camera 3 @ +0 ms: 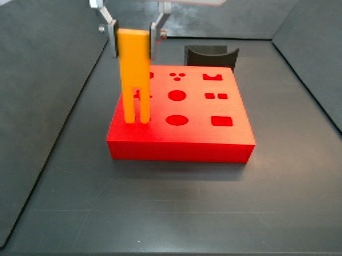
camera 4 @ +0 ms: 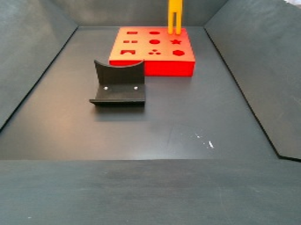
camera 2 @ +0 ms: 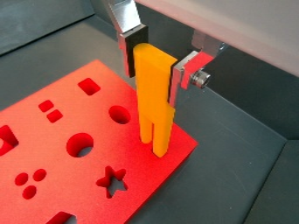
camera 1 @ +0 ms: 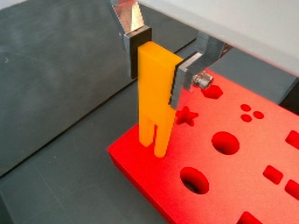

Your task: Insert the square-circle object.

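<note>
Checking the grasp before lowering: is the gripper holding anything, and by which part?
Yes. The gripper is shut on the square-circle object, its fingers clamping the solid upper body; the two prongs are at their holes in the red block.

You've got one gripper up over the block's edge, clamped on one square-circle object, one red block and one fixture on the floor.
</note>
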Robot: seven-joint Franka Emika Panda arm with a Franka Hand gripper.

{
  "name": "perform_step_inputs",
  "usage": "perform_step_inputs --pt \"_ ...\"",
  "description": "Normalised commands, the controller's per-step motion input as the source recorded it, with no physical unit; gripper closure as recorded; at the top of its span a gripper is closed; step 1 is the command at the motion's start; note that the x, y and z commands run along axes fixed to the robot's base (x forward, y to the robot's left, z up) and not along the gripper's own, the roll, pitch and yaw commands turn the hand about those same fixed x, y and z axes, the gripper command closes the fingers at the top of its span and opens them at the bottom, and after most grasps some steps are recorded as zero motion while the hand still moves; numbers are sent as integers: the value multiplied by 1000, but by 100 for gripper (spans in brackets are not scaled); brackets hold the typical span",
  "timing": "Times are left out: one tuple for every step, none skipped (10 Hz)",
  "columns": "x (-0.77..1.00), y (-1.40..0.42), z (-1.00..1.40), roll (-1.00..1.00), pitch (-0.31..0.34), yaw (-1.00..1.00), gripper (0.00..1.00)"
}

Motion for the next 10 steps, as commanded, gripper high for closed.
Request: perform_step_inputs --pt "186 -29 -626 153 0 0 100" --pt "243 -31 -617 117 0 0 100" --pt "209 -23 -569 104 0 0 100" --pt "-37 0 -383 97 0 0 100" --pt "-86 0 -414 61 -39 -11 100" --pt "-174 0 -554 21 -80 0 100" --pt "-123 0 -549 0 -113 -17 100" --pt "6 0 -111 -3 -1 0 100" --pt "0 -9 -634 -81 -193 0 100" --pt "0 0 -711 -91 -241 0 100"
